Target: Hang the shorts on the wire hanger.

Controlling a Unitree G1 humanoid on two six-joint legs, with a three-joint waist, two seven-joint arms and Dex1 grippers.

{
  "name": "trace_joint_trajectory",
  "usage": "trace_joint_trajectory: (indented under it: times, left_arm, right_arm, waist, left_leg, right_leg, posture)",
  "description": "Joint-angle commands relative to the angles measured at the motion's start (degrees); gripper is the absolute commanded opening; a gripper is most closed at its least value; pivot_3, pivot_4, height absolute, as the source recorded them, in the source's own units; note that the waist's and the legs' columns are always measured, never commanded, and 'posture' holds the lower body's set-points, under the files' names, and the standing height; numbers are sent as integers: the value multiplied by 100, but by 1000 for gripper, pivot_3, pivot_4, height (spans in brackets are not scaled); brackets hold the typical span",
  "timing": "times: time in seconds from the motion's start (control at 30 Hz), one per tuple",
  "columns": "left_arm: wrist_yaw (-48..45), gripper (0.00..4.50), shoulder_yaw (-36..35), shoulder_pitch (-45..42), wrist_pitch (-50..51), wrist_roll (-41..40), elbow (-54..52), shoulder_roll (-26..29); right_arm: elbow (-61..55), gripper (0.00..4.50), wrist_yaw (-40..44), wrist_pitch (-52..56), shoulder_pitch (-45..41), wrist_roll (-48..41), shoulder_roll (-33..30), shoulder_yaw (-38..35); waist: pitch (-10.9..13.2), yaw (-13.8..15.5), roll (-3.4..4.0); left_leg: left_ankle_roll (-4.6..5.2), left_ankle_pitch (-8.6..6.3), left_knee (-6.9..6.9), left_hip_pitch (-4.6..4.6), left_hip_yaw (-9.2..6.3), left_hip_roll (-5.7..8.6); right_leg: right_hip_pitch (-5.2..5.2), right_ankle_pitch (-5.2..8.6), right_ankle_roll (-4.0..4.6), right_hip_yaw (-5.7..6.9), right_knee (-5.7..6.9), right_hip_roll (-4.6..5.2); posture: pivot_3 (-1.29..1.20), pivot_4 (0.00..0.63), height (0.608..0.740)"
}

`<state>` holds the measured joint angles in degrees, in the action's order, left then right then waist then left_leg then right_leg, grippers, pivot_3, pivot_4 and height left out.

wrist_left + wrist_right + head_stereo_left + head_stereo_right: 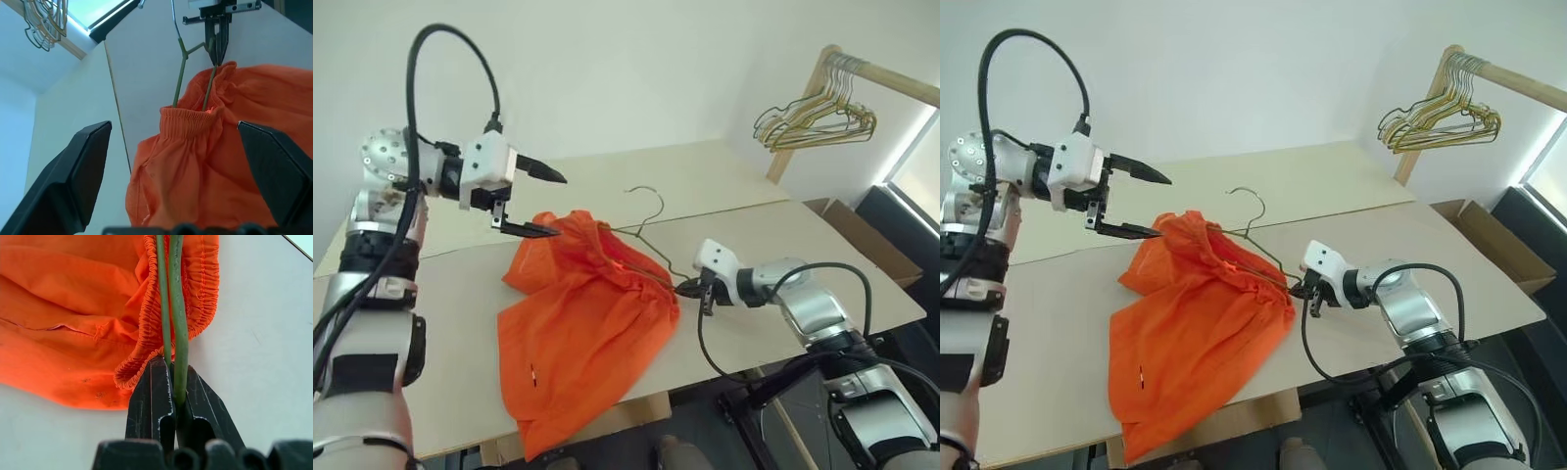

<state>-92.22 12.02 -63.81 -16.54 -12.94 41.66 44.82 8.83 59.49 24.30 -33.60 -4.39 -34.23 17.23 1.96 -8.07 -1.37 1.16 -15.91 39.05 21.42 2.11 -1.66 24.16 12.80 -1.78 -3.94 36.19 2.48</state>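
Left eye view, pale tabletop (822,245), white wall (636,69), wooden rack (881,78)

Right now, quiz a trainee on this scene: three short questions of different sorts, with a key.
1. True or false: the right gripper is shut on the wire hanger.
2. Multiple choice: where do the bunched gold and dark hangers hang? A) on the wooden rail at the back right B) from the left gripper C) on the table edge
3. Fill in: the hanger's two green wires run into the gathered ____ of the shorts.

Key: 1 true; 2 A; 3 waistband. The left gripper's fingers stand wide apart, holding nothing.
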Motion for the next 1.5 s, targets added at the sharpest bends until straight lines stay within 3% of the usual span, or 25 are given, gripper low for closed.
trace_joint_trajectory:
  times: [0.03,0.2,0.3,0.37,0.83,0.97,1.23,1.5]
  left_arm:
    - [-28,4471,597,-339,-453,-18,448,15]
    - [-28,4471,1187,-752,-715,240,1368,-207]
    - [-28,3916,1214,-935,-948,513,1891,-438]
    - [-28,3295,1096,-1028,-1023,724,2152,-605]
    - [152,3295,873,-1178,-1225,1779,2855,-1084]
    - [163,2538,735,-1160,-1265,1880,2883,-1123]
    - [609,79,711,-1115,-1286,2302,2955,-1143]
    - [548,21,655,-1099,-1467,2482,2950,-1069]
  right_arm:
    - [-364,0,23,24,-240,56,5,-18]
    - [-428,0,125,326,-320,134,-16,84]
    - [-446,0,140,459,-372,116,2,74]
    - [-484,0,159,497,-388,131,-6,85]
    - [-650,0,116,611,-475,215,16,149]
    - [-714,0,104,587,-429,247,-8,150]
    - [-810,0,139,570,-352,355,-85,224]
    - [-814,0,-353,-442,-124,686,31,163]
  waist:
    - [0,-12,0]
    - [0,-46,0]
    - [0,-47,0]
    - [0,-49,0]
    - [0,-74,0]
    - [0,-95,0]
    - [0,-95,0]
    - [0,-99,0]
  left_leg:
    - [0,0,0,4,0,-1]
    - [0,0,6,22,-5,-1]
    - [1,0,10,26,-3,0]
    - [1,0,11,26,-2,1]
    - [1,0,19,34,-5,1]
    - [1,0,19,33,-8,0]
    - [1,0,21,33,-21,1]
    - [1,0,22,33,-25,1]
  right_leg:
    - [4,0,0,0,0,-1]
    - [16,0,0,1,-1,-1]
    - [17,0,-1,3,-1,-1]
    - [17,0,-1,3,-1,0]
    - [19,-1,-3,3,2,0]
    - [19,-1,-3,3,4,-1]
    - [19,-2,-4,3,7,0]
    - [19,-2,-4,4,10,0]
  posture:
    - [-99,0,740]
    - [-105,0,740]
    - [-110,0,740]
    - [-111,0,740]
    - [-128,0,740]
    - [-128,0,740]
    - [-135,0,740]
    - [-132,0,740]
